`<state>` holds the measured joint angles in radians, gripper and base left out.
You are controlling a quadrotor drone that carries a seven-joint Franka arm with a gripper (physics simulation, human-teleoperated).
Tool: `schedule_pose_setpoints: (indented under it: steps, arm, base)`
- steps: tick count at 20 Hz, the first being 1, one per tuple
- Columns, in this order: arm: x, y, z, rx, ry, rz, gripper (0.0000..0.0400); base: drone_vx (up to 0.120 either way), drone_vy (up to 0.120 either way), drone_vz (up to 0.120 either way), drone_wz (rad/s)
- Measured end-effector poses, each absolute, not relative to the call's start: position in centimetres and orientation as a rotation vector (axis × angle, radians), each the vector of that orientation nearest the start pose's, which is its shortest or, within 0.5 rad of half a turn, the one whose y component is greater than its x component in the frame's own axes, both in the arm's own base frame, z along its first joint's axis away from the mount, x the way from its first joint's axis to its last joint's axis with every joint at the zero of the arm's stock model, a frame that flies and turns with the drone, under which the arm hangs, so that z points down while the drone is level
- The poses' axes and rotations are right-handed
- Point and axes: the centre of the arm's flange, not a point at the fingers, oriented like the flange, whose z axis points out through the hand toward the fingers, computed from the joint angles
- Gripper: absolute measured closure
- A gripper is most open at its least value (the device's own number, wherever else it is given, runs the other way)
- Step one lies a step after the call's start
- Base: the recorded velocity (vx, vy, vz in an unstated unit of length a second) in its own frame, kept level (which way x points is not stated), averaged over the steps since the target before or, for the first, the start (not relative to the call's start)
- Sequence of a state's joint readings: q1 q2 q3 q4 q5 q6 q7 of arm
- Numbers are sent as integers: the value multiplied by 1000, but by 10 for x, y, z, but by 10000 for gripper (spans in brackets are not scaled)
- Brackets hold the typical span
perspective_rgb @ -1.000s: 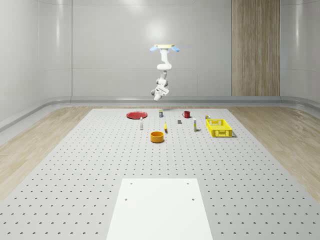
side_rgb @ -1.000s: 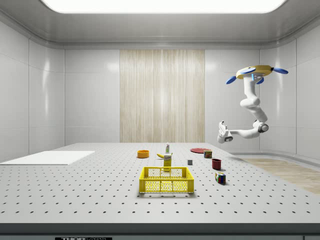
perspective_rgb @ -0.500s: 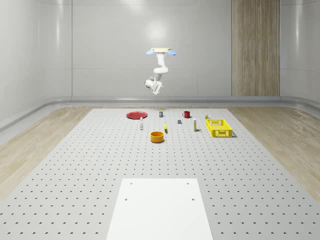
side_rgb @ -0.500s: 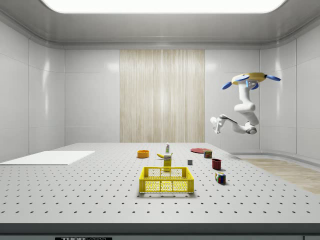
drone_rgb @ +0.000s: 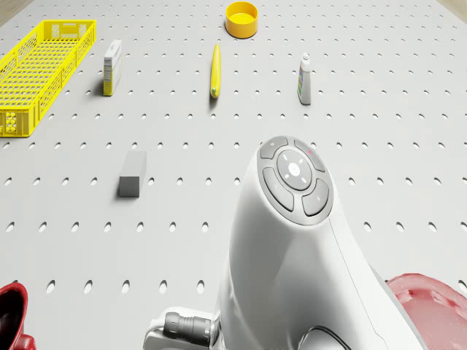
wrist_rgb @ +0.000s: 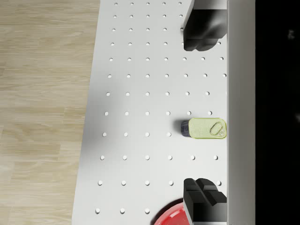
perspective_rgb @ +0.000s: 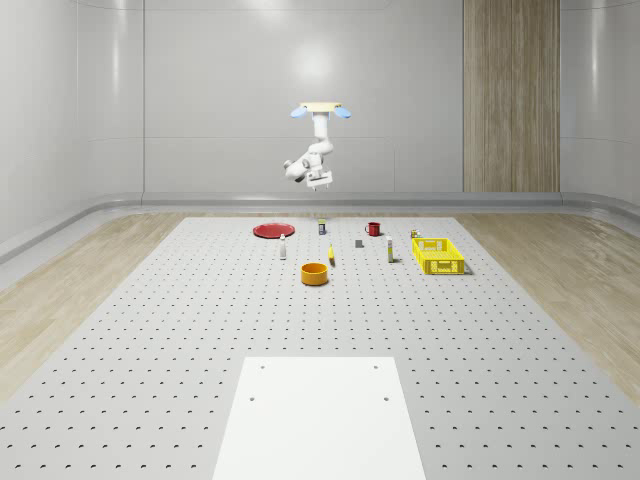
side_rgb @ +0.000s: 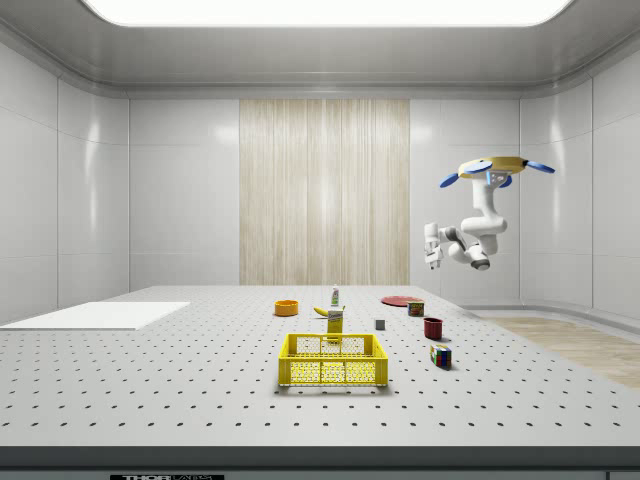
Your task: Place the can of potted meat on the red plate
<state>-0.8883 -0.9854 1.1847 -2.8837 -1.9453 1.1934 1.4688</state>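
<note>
While the pincer [wrist_rgb: 201, 114] hangs high over the table's [wrist_rgb: 140, 93] far end, its fingers [wrist_rgb: 201, 28] stand wide apart w/ nothing between them but air. The wrist view looks straight down through that gap onto the can of potted meat [wrist_rgb: 206, 128]. In the side view the pincer [side_rgb: 431, 258] is well above the table, and the drone [side_rgb: 492, 168] hovers higher up, over the far edge.

Risks, as I judge them:
- Long drop left to go. Any drone drift on the way down puts a finger on the can's lid instead of beside it, tipping or shoving it.
- The red plate [wrist_rgb: 171, 215] lies near, just beyond one finger in the wrist view. A drop offset that way could clip its rim.
- Can sits near the table's far edge, so a hard nudge could send it toward the wood floor [wrist_rgb: 42, 117].

Can [perspective_rgb: 321, 228] stands on the table to the right of the plate [perspective_rgb: 272, 230] in the whole-scene view, apart from it, w/ the red mug [perspective_rgb: 373, 229] further right. It sits lid up, pull-tab facing the wrist camera. Long axis runs crosswise to the line joining the fingers, prob. near-far in the scene, so the fingers would close across its narrow width. That alignment looks OK.
</note>
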Motion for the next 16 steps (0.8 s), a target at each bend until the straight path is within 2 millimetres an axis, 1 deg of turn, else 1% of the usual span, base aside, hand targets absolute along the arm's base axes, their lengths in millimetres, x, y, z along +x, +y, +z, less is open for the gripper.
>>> schedule_pose_setpoints:
  steps: [4,7,11,12,16]
  arm:
    - [307,8,491,74,-36,785,0]
    - [307,4,491,43,-22,785,0]
    - [307,2,491,21,-12,784,0]
    - [307,2,491,18,-10,784,0]
    - [307,1,491,9,-6,784,0]
  base:
    - [120,0,-120,0]
    - [13,13,-120,0]
    - [0,120,-120,0]
    - [0,0,-120,0]
    - [120,-10,0,0]
